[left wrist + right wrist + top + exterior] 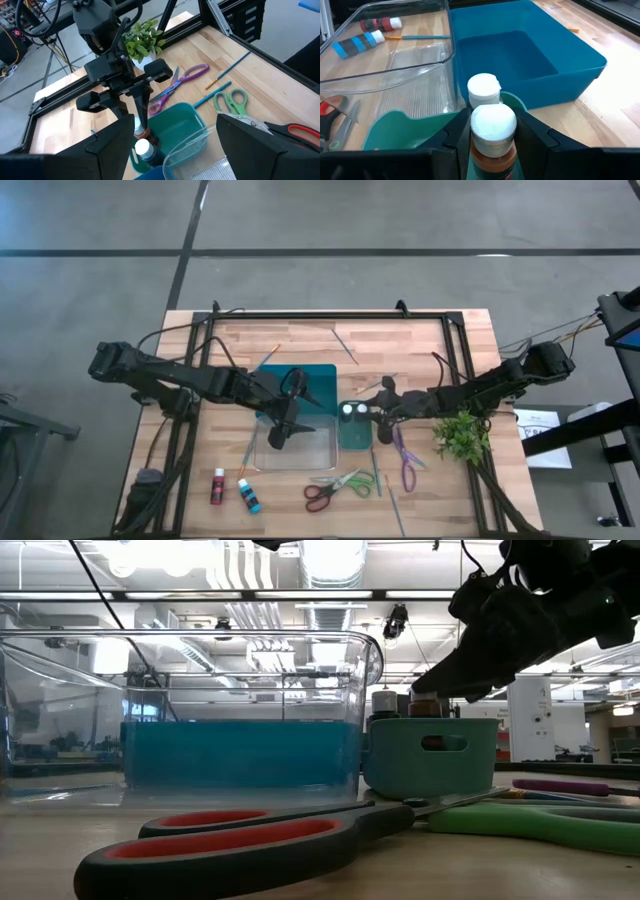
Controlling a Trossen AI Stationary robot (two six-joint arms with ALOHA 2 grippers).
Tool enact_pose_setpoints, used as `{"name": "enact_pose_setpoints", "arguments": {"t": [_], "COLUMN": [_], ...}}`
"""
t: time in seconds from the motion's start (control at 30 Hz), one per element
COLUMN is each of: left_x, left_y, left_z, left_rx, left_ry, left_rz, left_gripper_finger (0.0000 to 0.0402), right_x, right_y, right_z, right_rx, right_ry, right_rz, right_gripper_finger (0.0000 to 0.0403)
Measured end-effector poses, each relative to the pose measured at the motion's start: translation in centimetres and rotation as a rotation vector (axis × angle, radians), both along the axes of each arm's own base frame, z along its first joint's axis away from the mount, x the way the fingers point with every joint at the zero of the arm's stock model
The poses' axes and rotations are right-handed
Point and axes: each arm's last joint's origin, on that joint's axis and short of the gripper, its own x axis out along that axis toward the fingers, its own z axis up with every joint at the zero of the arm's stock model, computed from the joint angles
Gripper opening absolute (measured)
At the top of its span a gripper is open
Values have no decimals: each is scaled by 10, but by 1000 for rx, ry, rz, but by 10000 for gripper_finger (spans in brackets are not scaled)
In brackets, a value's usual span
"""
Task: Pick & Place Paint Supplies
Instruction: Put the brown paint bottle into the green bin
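My right gripper [492, 137] is over the small teal container [355, 428] and is shut on a dark paint bottle with a white cap [493, 122]. A second white-capped bottle [483, 89] stands beside it in that container. My left gripper [282, 430] hangs open above the clear container [295, 448] and touches nothing. A red bottle [217, 486] and a blue bottle [249, 495] lie on the table near its near edge. The red-green scissors [335, 488] and the purple scissors [405, 460] lie flat. Thin brushes [345, 345] are scattered about. My right gripper pinches the dark bottle between its two fingers, on the body just below the white cap [492, 155]. The fingers [141, 112] come from the side, tilted slightly down. The bottle is upright inside the small teal container [430, 755], whose wall hides its lower end.
A large blue tray [315, 385] sits next to the clear container on its far side. The green plant sprig [462, 435] lies on the table's right, under the right arm. More brushes [376, 472] lie by the scissors. A black frame [330, 315] rims the table's far edge.
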Motion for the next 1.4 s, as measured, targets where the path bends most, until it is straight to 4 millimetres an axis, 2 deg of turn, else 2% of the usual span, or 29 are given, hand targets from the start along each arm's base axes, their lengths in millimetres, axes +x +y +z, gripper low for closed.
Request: {"name": "enact_pose_setpoints", "arguments": {"t": [0.67, 1.07, 1.4], "left_x": [0, -1, -2], "left_y": [0, 0, 0], "left_z": [0, -2, -17], "left_rx": [3, 1, 2], "left_ry": [0, 12, 15], "left_rz": [-1, 0, 0], "left_gripper_finger": [288, 288, 288], "right_x": [0, 14, 7], "right_y": [1, 3, 1], "right_z": [-1, -19, -16], "right_rx": [-13, -11, -14], "right_ry": [14, -8, 19], "right_rz": [25, 23, 15], "right_gripper_finger": [111, 111, 111]}}
